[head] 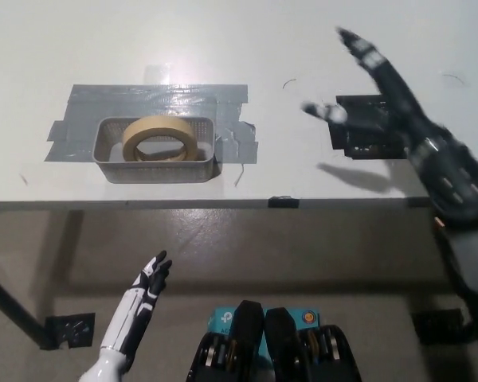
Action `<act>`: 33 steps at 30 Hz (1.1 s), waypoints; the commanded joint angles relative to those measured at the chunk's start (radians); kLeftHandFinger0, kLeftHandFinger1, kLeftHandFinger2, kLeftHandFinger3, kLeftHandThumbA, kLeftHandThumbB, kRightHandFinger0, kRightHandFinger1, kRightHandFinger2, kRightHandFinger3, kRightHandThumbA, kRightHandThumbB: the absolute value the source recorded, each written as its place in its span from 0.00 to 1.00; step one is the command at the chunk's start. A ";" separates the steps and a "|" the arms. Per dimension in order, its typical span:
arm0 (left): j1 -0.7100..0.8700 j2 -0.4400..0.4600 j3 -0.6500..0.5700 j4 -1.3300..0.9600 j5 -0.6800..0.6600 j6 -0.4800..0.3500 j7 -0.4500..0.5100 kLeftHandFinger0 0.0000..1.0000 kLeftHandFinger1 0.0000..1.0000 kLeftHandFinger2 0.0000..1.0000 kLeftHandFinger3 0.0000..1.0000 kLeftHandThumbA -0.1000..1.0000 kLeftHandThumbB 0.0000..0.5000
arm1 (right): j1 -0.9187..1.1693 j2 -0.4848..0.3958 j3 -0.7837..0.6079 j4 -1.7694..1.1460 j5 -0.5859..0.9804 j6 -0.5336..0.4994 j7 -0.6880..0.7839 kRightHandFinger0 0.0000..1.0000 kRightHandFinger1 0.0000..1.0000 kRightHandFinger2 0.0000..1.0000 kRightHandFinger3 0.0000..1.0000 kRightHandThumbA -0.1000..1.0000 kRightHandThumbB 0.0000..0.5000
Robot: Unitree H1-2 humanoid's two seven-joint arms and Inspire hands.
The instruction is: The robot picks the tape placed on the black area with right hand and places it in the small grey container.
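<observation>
A beige roll of tape (pixel 159 138) lies inside the small grey mesh container (pixel 111 167) on the left part of the white table. My black right hand (pixel 386 87) is open, fingers spread, raised over the black taped area (pixel 366 142) at the right, well away from the container. Nothing is in it. My white left hand (pixel 139 306) hangs open below the table edge at the lower left.
The container stands on a patch of grey tape (pixel 155 99) stuck to the table. The table's front edge (pixel 223 204) runs across the middle of the view, with the floor below it. A small black square (pixel 68 330) lies on the floor.
</observation>
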 commanded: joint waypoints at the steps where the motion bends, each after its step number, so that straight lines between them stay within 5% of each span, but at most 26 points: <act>1: -0.149 0.019 0.051 0.018 -0.028 0.005 0.015 1.00 1.00 1.00 1.00 1.00 0.18 | 0.286 -0.102 -0.188 -0.599 0.619 0.041 0.196 1.00 1.00 1.00 1.00 1.00 0.65; 4: -0.159 0.016 0.050 0.022 -0.024 0.009 0.016 1.00 1.00 1.00 1.00 1.00 0.18 | 0.356 -0.053 -0.187 -0.543 0.686 0.020 0.223 1.00 1.00 1.00 1.00 1.00 0.46; 9: -0.150 0.017 0.046 0.021 -0.015 -0.006 0.018 1.00 1.00 1.00 1.00 1.00 0.17 | 0.411 0.067 -0.191 -0.411 0.653 -0.010 0.178 1.00 1.00 1.00 1.00 1.00 0.39; 14: -0.128 0.015 0.044 0.001 -0.010 -0.008 0.021 1.00 1.00 1.00 1.00 1.00 0.19 | 0.443 0.164 -0.179 -0.252 0.589 -0.074 0.160 1.00 1.00 1.00 1.00 0.94 0.20; 33: -0.019 0.011 0.048 -0.051 0.004 -0.017 0.006 1.00 1.00 1.00 1.00 1.00 0.21 | 0.550 0.166 -0.090 -0.210 0.468 -0.133 0.161 1.00 1.00 1.00 1.00 0.95 0.21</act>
